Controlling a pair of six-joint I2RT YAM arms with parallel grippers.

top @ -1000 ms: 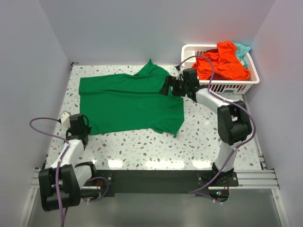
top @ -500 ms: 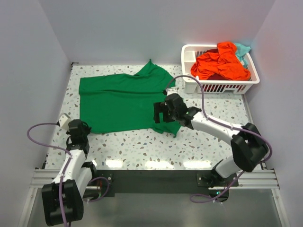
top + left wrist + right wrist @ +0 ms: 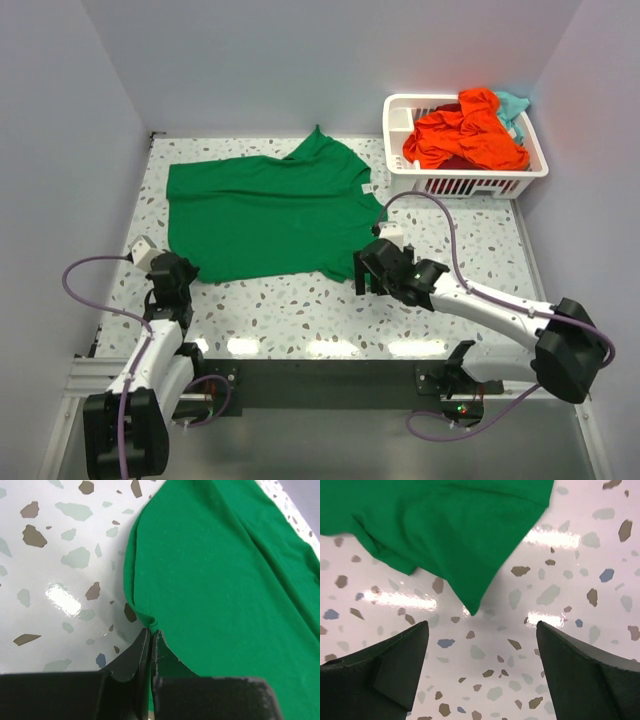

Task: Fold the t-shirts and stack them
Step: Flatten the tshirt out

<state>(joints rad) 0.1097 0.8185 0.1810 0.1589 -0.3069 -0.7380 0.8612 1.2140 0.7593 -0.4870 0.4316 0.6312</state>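
Fold setup. Left end effector (image 3: pixel 151 634) clenched on shirt (image 3: pixel 270 215) hem, bench's left edge. Right end effector (image 3: pixel 481 627) released over other hem corner; probably must drop and pinch.

Bright, even light; tabletop glare

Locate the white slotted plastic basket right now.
In the top external view, the white slotted plastic basket sits at the speckled table's far right corner, right of the bright green t-shirt, holding orange-red shirts and a teal shirt.
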